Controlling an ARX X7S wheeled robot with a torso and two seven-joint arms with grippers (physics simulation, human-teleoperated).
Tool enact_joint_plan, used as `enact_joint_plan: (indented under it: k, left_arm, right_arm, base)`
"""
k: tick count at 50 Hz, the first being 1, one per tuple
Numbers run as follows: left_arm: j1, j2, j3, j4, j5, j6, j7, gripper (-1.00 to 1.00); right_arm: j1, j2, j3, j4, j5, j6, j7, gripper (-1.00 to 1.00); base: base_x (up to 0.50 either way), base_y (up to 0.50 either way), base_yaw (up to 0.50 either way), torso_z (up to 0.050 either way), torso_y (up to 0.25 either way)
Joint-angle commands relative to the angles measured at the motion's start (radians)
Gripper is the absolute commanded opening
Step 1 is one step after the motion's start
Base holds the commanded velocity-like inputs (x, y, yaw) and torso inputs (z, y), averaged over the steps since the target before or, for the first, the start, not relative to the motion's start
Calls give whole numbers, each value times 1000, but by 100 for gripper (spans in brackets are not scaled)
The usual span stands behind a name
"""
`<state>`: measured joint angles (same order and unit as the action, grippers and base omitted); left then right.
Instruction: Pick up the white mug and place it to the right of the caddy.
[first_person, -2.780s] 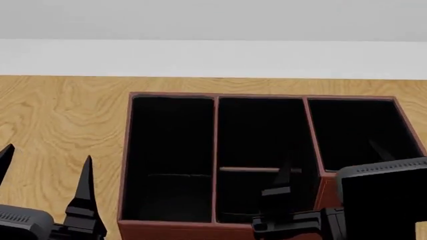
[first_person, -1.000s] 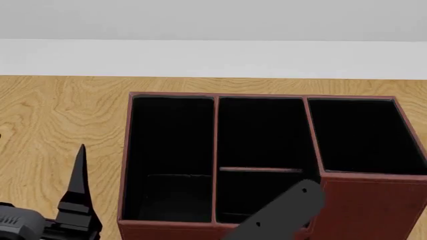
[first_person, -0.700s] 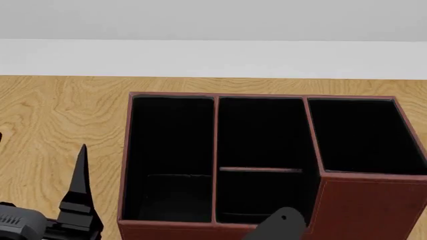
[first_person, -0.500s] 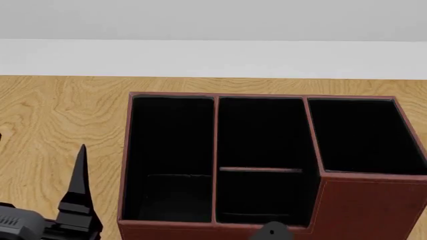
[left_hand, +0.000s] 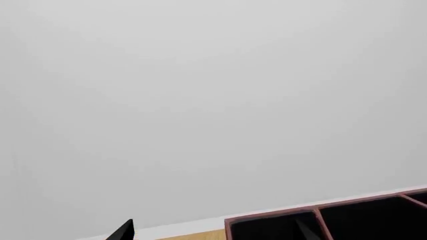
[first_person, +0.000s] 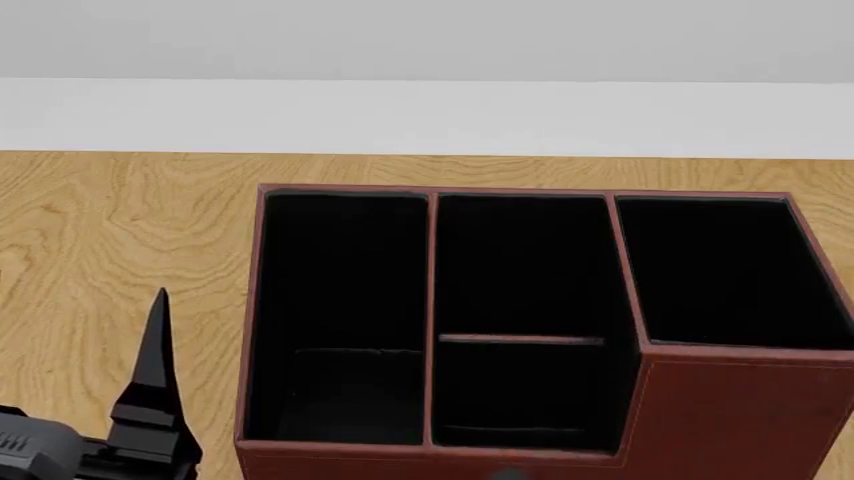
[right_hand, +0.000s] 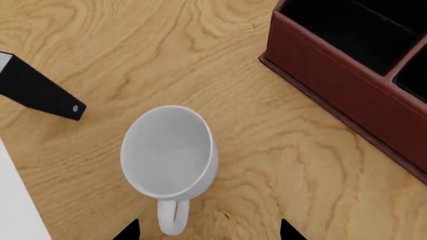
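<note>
The white mug (right_hand: 169, 152) stands upright on the wood table in the right wrist view, its loop handle (right_hand: 172, 216) pointing toward the camera. My right gripper (right_hand: 208, 231) is open above it; only its two black fingertips show, spread wide on either side of the handle, touching nothing. The reddish-brown caddy (first_person: 433, 300) with black compartments fills the head view and also shows in the right wrist view (right_hand: 347, 95) and the left wrist view (left_hand: 267, 218). My left gripper (first_person: 80, 400) hovers left of the caddy, jaws apart, empty. The mug is out of the head view.
A black part with a small rivet (right_hand: 37, 90) lies over the table near the mug. A white edge (right_hand: 17, 210) borders the table on one side of the mug. A white wall (first_person: 427, 100) runs behind the table.
My right arm has drawn back out of the head view's lower edge, off the caddy's front. The left gripper has shifted a little to the left, and the caddy has stayed put.
</note>
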<state>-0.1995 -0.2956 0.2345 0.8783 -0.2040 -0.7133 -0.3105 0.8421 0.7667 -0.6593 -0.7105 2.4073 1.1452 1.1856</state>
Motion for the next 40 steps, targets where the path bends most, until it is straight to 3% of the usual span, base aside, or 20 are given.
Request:
enact_joint_plan:
  k: [1,40]
  left_arm:
    - [1,-4,-6,-7,-9,8,-1,100]
    - [7,-17,-14,-21,-38,33,-3,100]
  right_arm:
    - [-15,-34,-24,54,-47,33,-37,100]
    - [-85,-132,-91,187,-192,115,-167,100]
  base:
    - [0,0,0,0,0]
    - [0,0,0,0,0]
